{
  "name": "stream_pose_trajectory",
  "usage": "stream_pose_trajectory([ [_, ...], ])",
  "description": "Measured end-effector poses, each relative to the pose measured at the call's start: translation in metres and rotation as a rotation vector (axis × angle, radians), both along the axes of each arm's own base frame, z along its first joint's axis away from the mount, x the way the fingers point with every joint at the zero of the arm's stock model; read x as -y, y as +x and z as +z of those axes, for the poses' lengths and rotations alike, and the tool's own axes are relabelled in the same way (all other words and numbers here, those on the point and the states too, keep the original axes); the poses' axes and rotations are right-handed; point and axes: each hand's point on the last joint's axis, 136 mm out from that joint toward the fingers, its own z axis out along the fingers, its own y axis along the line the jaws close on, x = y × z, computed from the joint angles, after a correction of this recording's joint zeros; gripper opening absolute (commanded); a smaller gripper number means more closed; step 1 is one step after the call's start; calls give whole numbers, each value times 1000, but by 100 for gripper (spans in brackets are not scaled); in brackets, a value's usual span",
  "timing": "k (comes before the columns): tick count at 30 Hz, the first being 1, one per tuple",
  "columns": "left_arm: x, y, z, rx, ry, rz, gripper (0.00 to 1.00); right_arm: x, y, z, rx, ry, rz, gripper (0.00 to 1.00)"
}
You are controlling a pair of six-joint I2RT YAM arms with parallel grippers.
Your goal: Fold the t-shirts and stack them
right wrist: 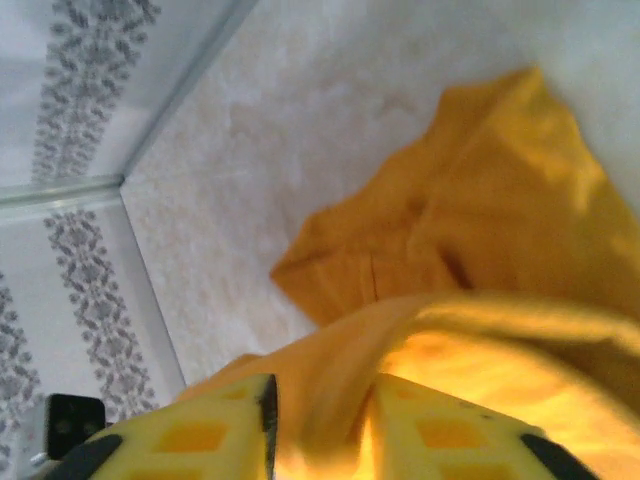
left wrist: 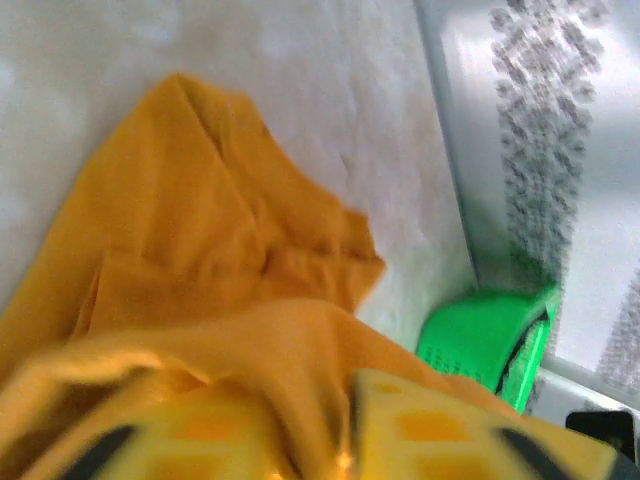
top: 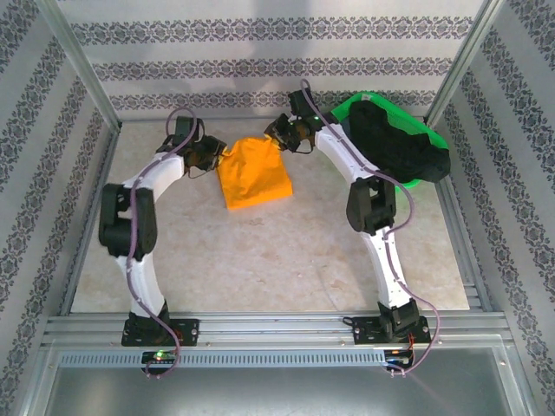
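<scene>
arms bowed inward; left gripper (top: 220, 155), right gripper (top: 274, 134) at orange t-shirt (top: 253, 179) far corners

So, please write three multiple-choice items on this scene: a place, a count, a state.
1. Where is the black t-shirt? A in the green basket; B over the left arm; C on the floor.
2. How many t-shirts are orange? A none; B one; C two.
3. The orange t-shirt is: A spread flat; B hanging; C folded on the table.
Key: 1 A, it fills the basket; 2 B, a single orange garment is there; 3 B, held up by both grippers.
</scene>
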Motion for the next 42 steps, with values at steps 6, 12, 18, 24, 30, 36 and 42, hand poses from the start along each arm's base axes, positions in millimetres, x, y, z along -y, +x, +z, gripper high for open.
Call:
stream_pose_trajectory([
  [6,-9,7,-25,-36,26,1,58,15,13,-35,-28,-52,34,54],
  [12,22,-69,24,23,1,-25,56,37,-34,-9,-16,-83,71,54],
  [18,116,-153,6,-25,-78,-80,63,64,-112,49,156,-38,80,57],
  [24,139,-149,-48,-85,-83,85,68,91,-173,71,265,5,69,57],
  [30,134,-112,-80,-72,-112,288,57,105,-196,57,242,4,60,57],
  [36,134,-77,-97,-33,-173,398,0,108,-202,55,235,10,62,56],
  [42,84,-48,-96,-6,-184,474,0,107,-202,57,238,14,64,55],
])
